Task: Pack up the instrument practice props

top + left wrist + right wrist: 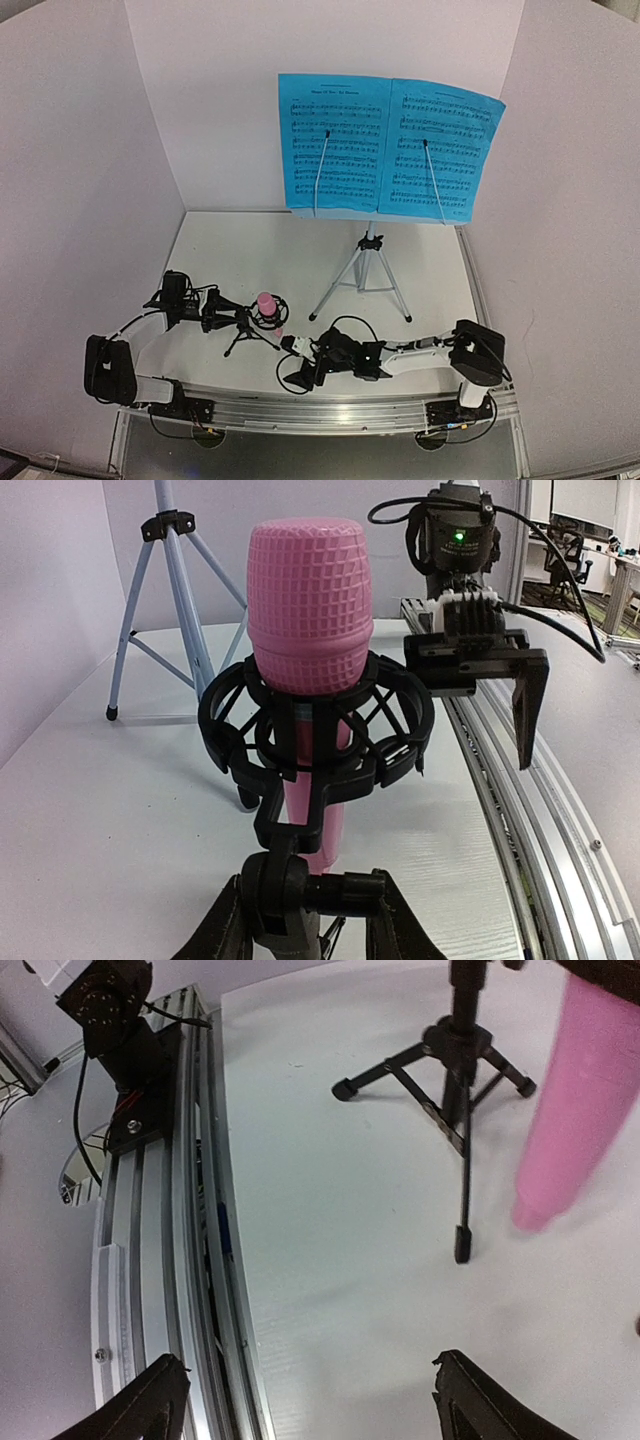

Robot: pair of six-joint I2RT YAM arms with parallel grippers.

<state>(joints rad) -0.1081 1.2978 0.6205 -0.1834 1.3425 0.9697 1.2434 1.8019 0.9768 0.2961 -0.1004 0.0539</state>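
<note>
Top external: high over near edge, looks down and forward. Far off, whole counter in frame.
Left wrist: low, near-level, very close on pink microphone, facing along front rail.
Right wrist: close, tilted down at counter.
All three share microphone and black tripod mic stand.

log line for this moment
pink microphone in mic stand | left gripper at stand | right gripper open | pages on music stand
</note>
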